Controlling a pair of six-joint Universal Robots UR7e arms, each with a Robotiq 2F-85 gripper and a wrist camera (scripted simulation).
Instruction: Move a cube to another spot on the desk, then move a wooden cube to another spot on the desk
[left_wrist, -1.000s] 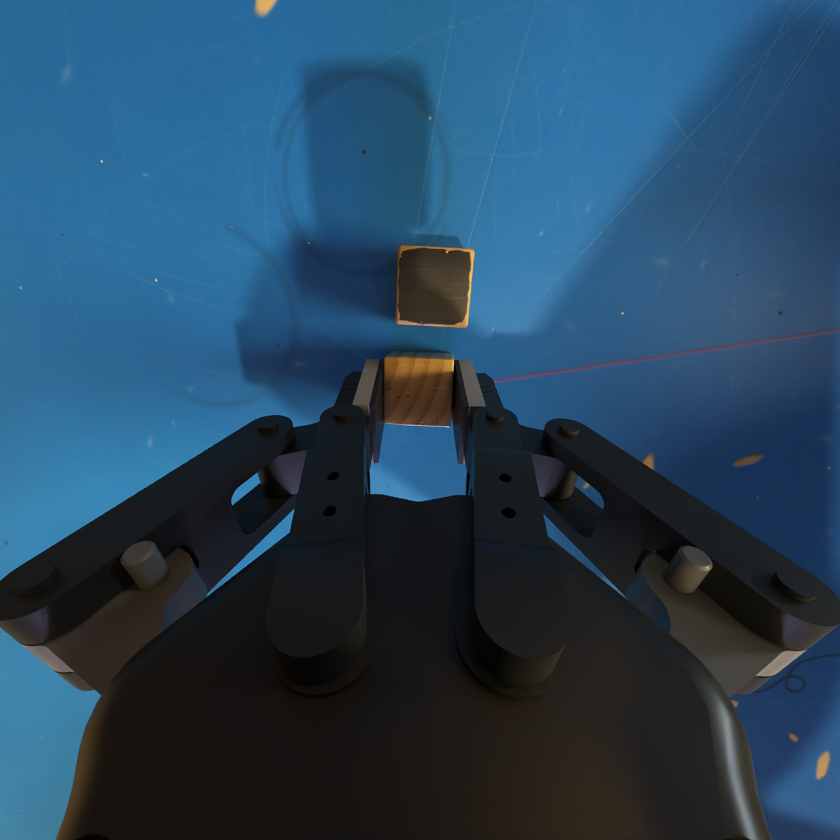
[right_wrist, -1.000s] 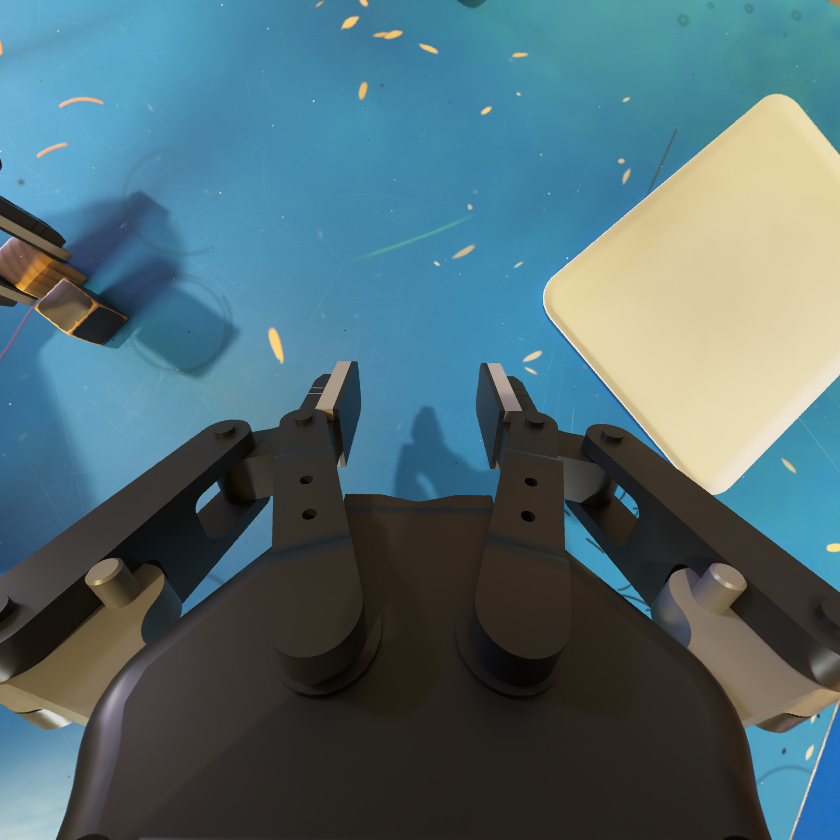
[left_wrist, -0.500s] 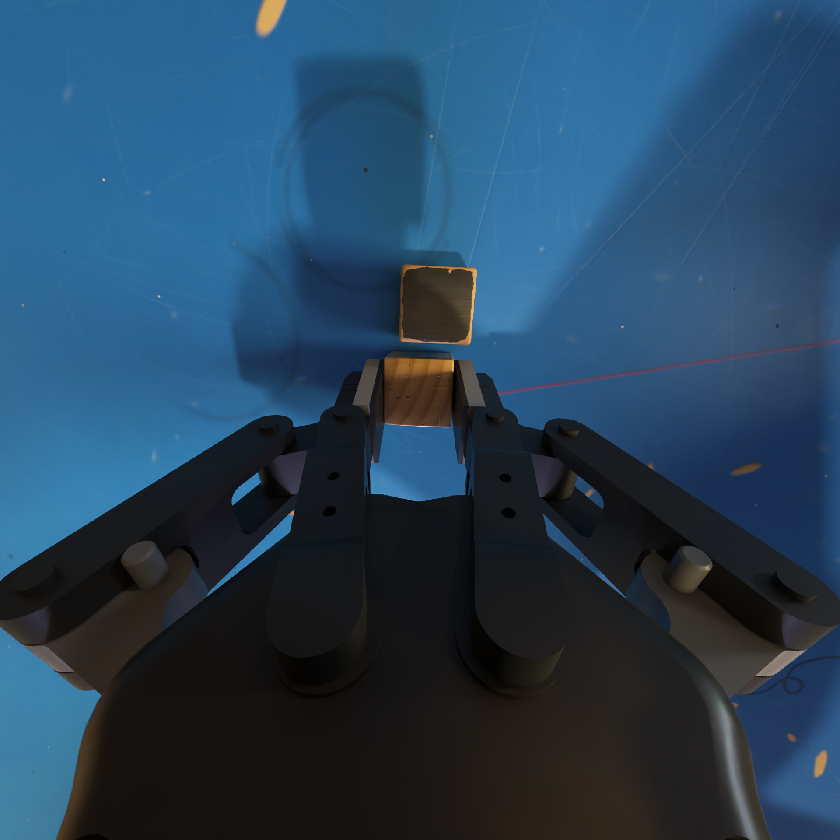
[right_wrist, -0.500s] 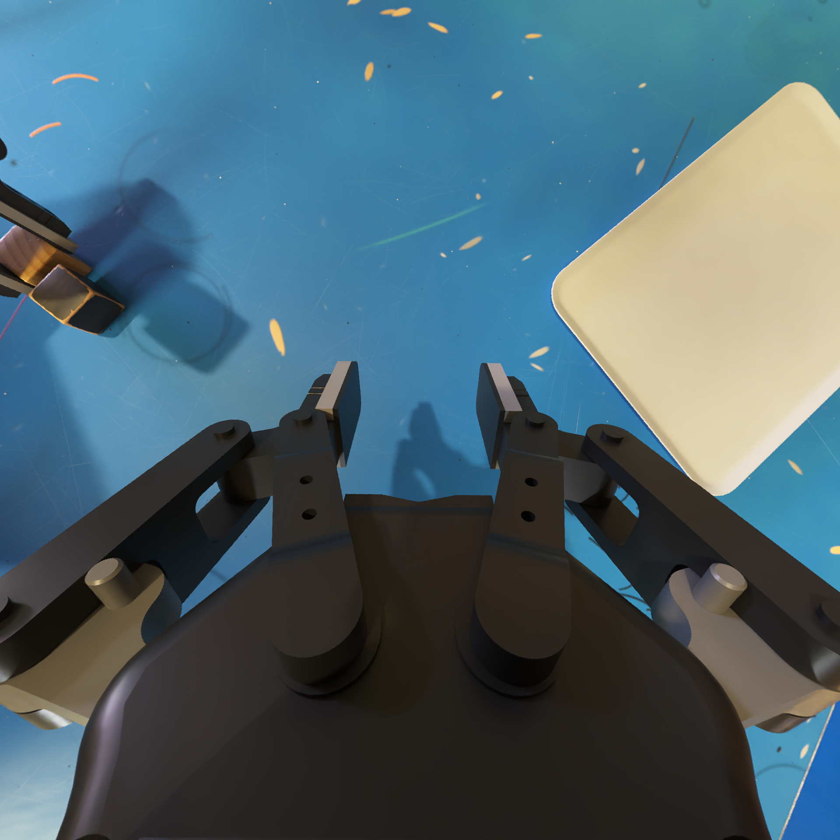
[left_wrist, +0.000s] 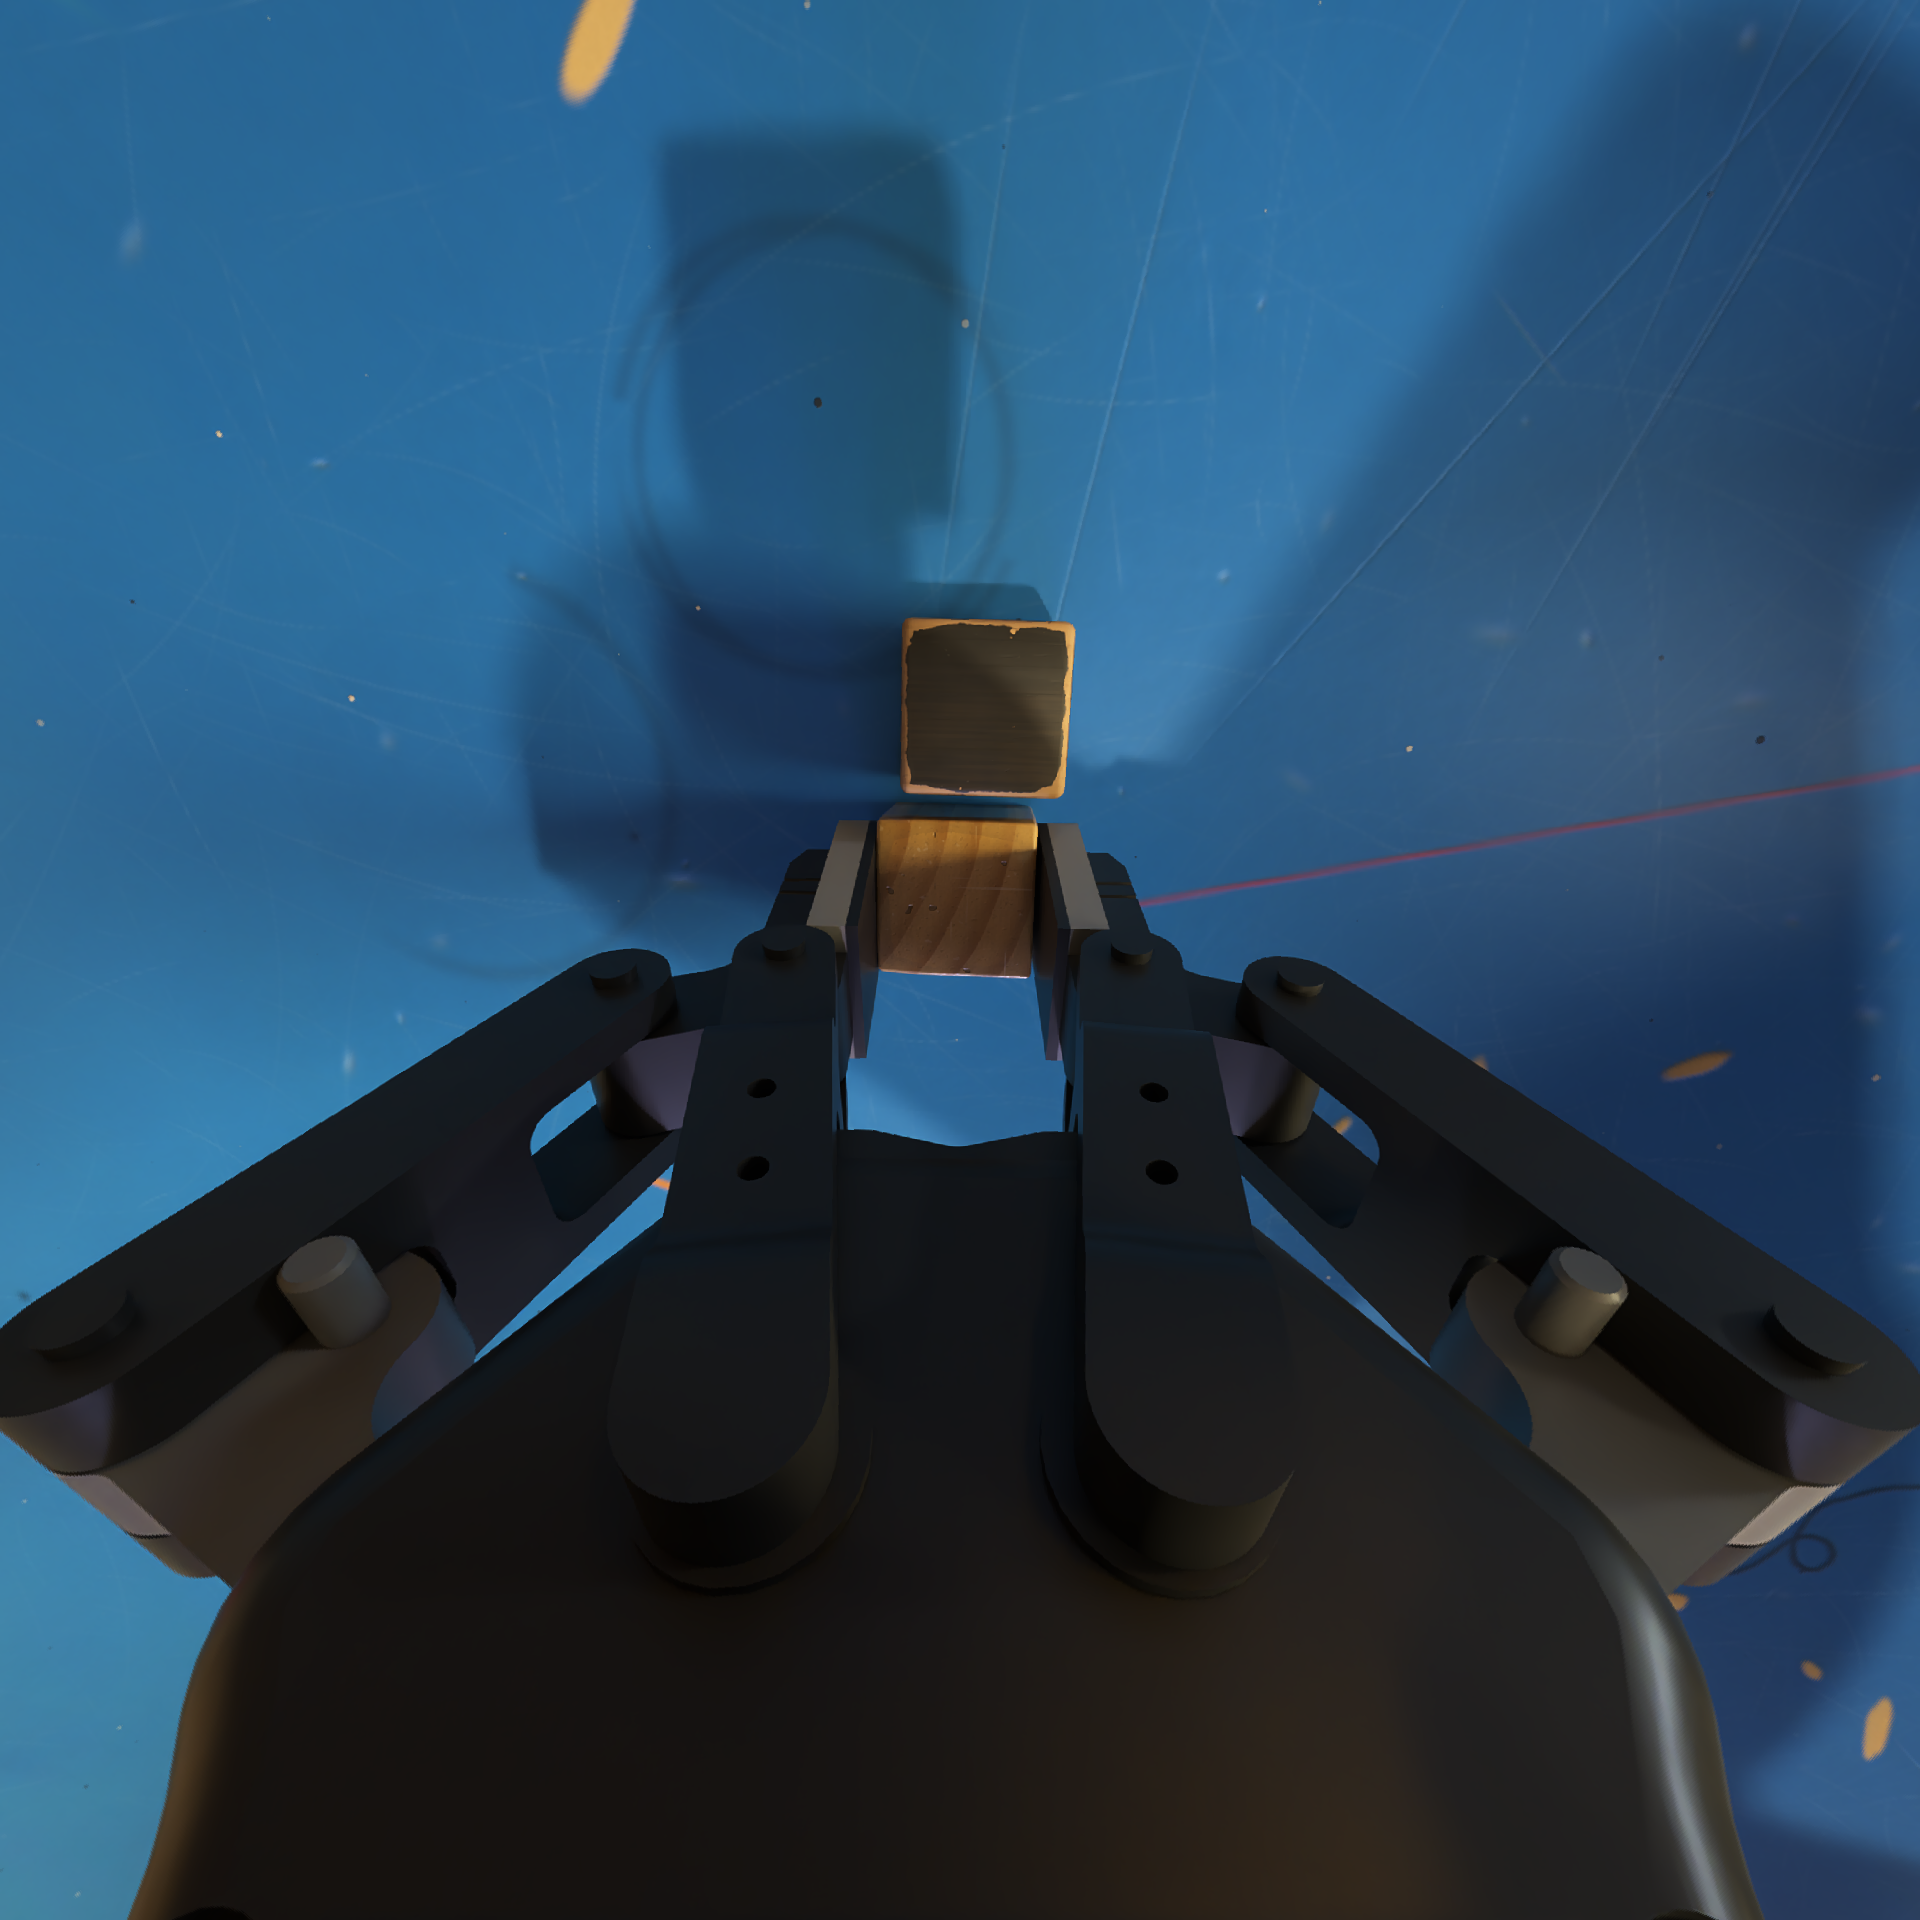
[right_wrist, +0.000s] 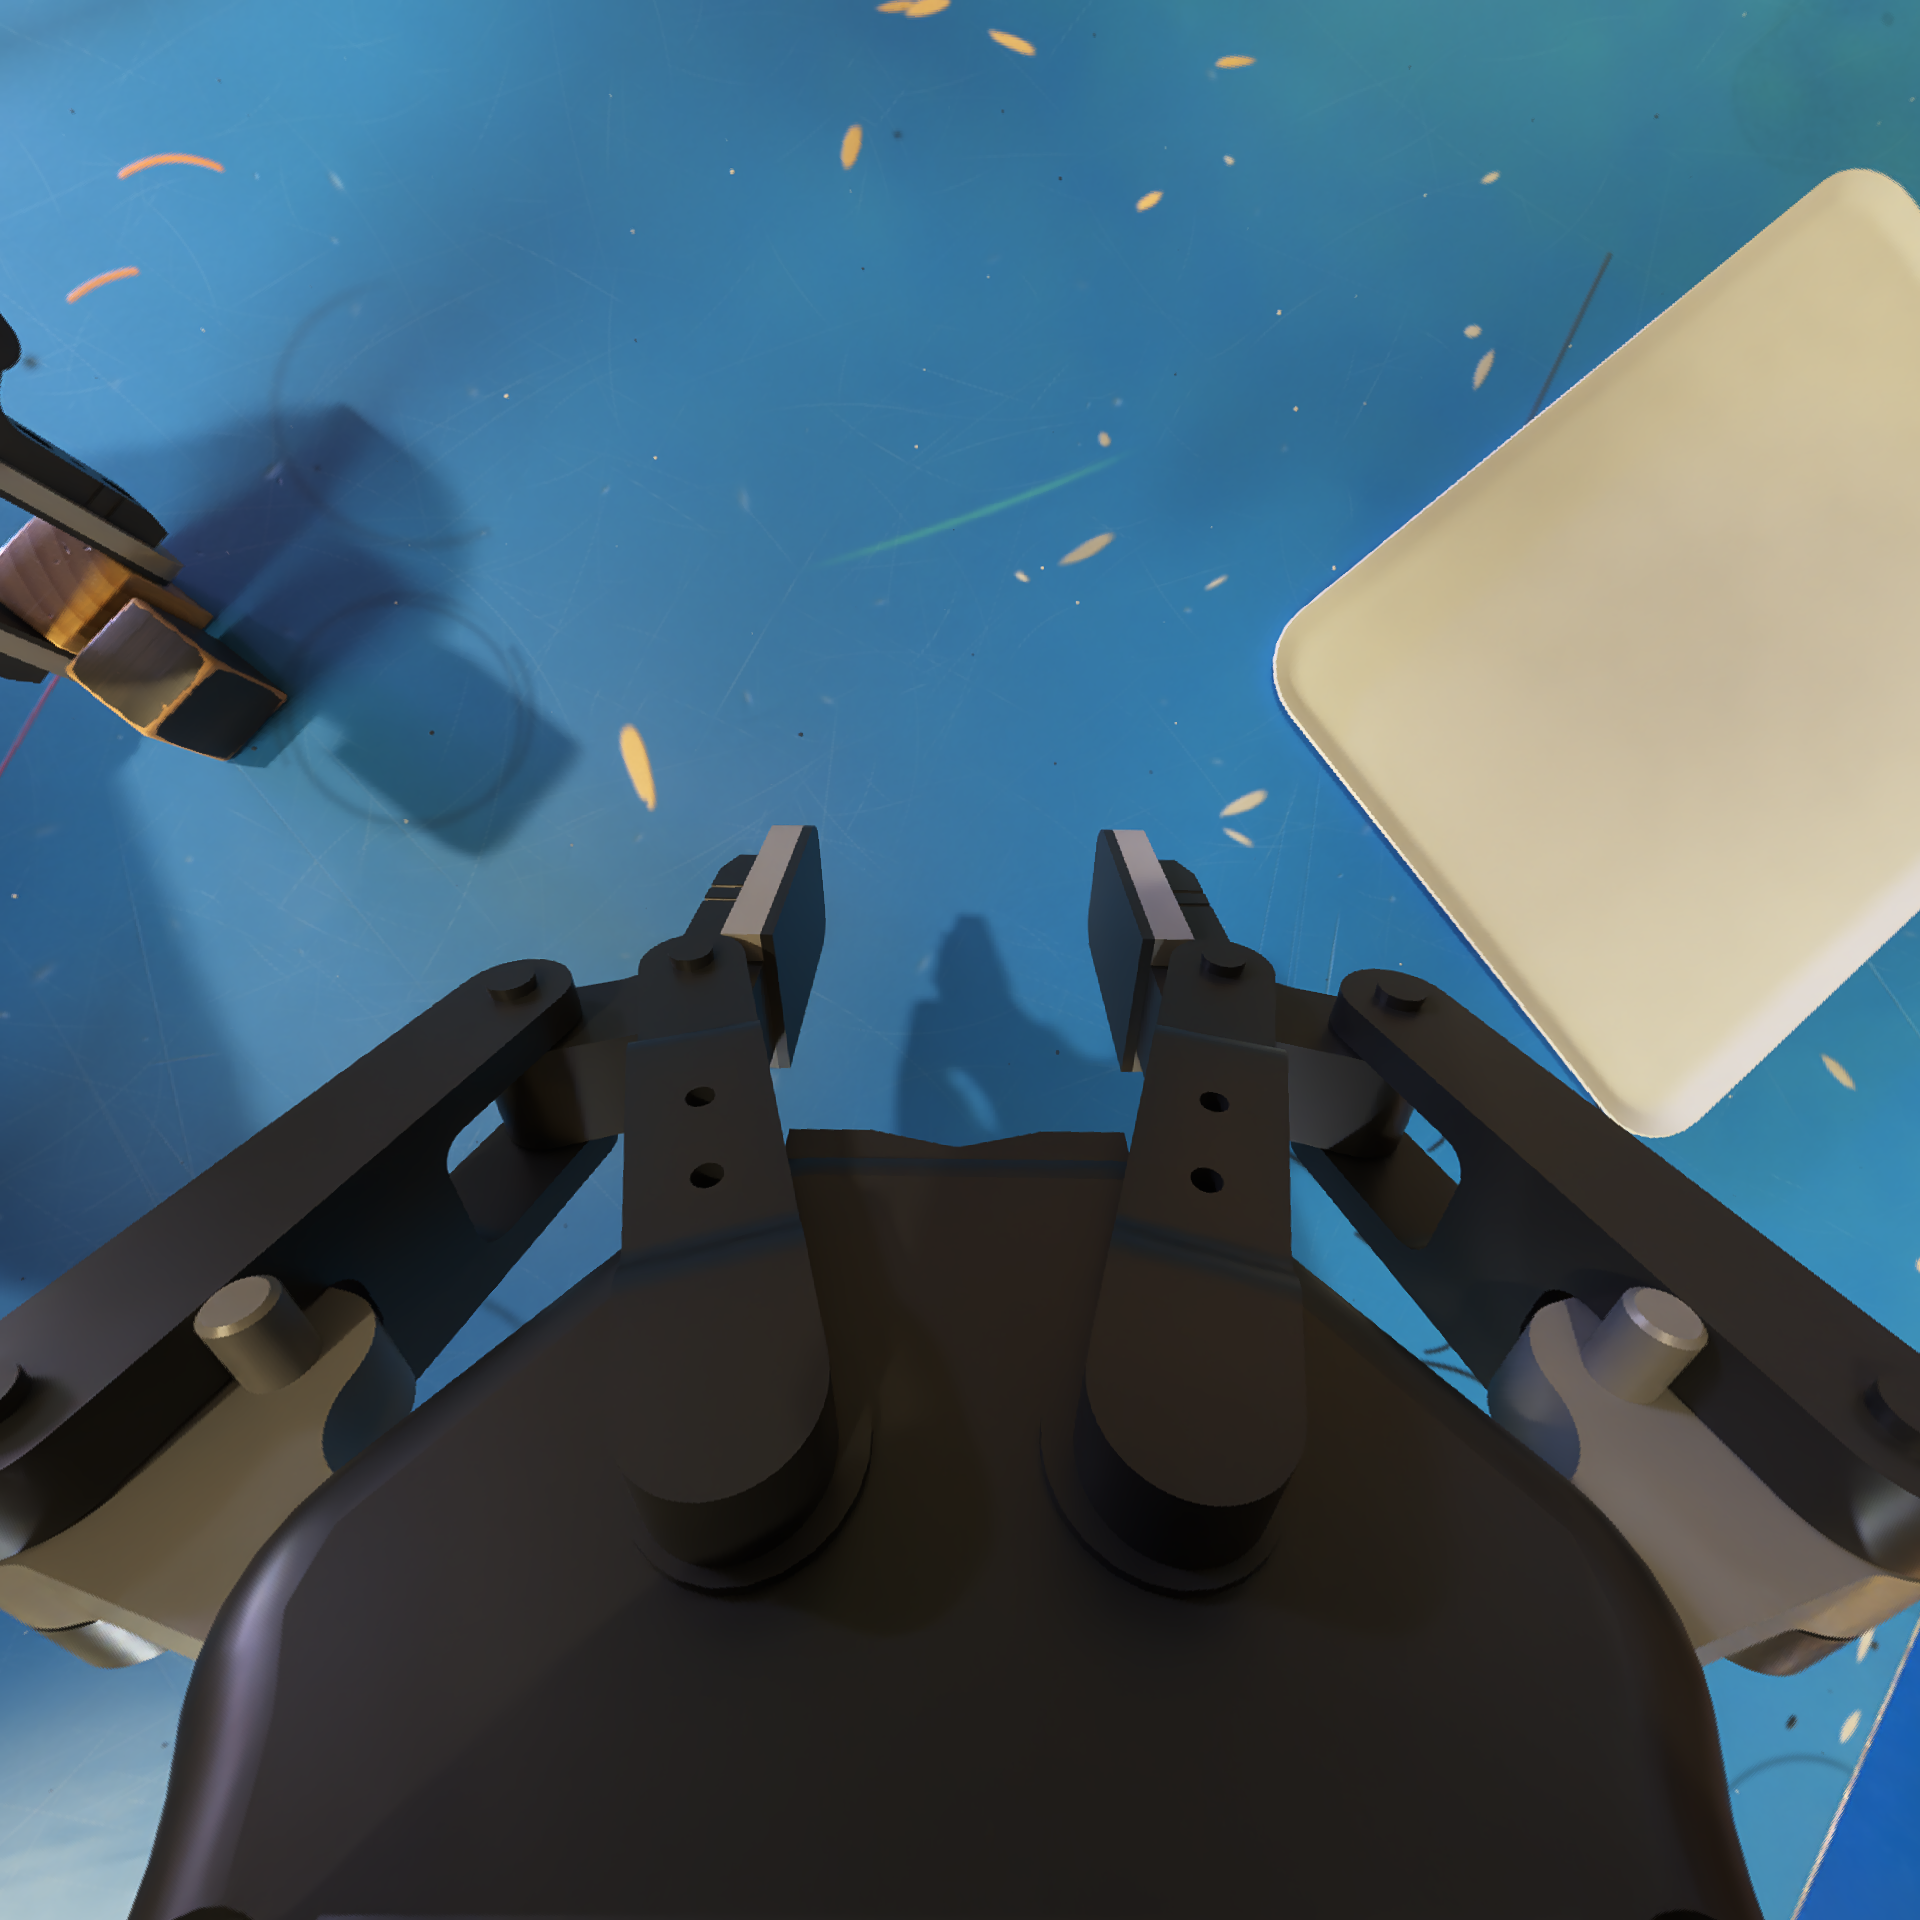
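My left gripper (left_wrist: 956, 899) is shut on a plain wooden cube (left_wrist: 956, 894) and holds it just above the blue desk (left_wrist: 312, 520). A second cube with a dark worn top and wooden edges (left_wrist: 985, 709) rests on the desk right beyond the held cube, very close to it. In the right wrist view the left gripper's fingers (right_wrist: 78, 520) with the wooden cube (right_wrist: 62, 597) show at the far left, next to the dark cube (right_wrist: 171, 681). My right gripper (right_wrist: 956, 920) is open and empty above bare desk.
A cream square tray (right_wrist: 1621, 665) lies on the desk at the right of the right wrist view, empty. Small orange flecks and scratches mark the desk surface. A darker blue strip (right_wrist: 1870, 1808) shows at the bottom right corner.
The left gripper with the wooden cube has come closer to the dark cube, which now sits just past the fingertips. The right gripper's view has shifted slightly; its jaws stay open.
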